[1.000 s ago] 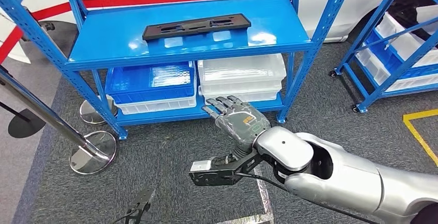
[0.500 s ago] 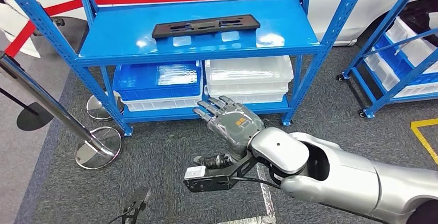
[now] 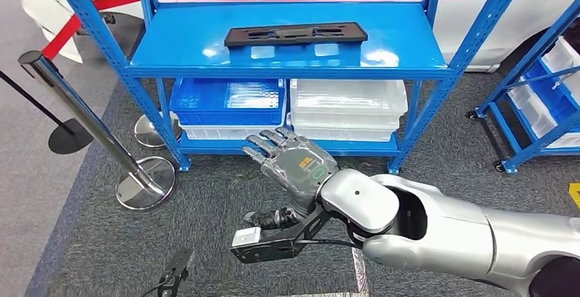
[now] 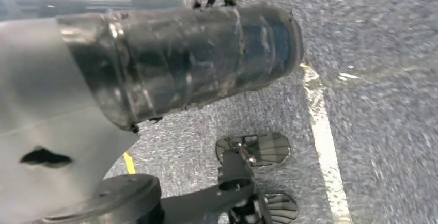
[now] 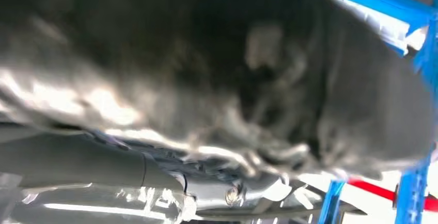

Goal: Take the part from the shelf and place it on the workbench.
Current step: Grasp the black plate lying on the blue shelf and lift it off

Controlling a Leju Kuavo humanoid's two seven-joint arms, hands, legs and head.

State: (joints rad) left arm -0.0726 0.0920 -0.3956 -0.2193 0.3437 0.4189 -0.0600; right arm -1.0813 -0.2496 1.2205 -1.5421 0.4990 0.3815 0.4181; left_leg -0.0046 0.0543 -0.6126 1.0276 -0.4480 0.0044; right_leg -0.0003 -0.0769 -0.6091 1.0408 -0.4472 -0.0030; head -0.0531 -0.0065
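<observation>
I am looking down at the blue shelf [image 3: 287, 57], and the part [image 3: 295, 35] is lying flat on its upper deck, near the back, with its long side running across my view. It is a long, thin black plate with cut-outs along its length, and nothing is touching it.

My right robot hand [image 3: 294, 163] is hanging in front of the shelf, below the deck's level and well short of the part. It is released, with the fingers [image 3: 263, 143] spread and stretched forward, and it is gripping nothing. The right wrist view is too blurred for me to add anything. I cannot tell the state of my left robot hand: the left wrist view is giving me a dark ribbed cover over grey carpet and no fingers.

I am judging the part to be stiff and fairly light, probably moulded plastic or thin metal. It looks smooth, so it may slide on the glossy deck if I push before I close on it. Being long, it will tip if I hold it at one end. I am therefore planning to take it near the middle, with the thumb under the near long edge and the fingers over the top. Since it is lying flush, I may need to draw it toward the deck's front edge first.

Below are stacked trays [image 3: 349, 109] in blue and white. A chrome post [image 3: 92, 126] is standing to the left.
</observation>
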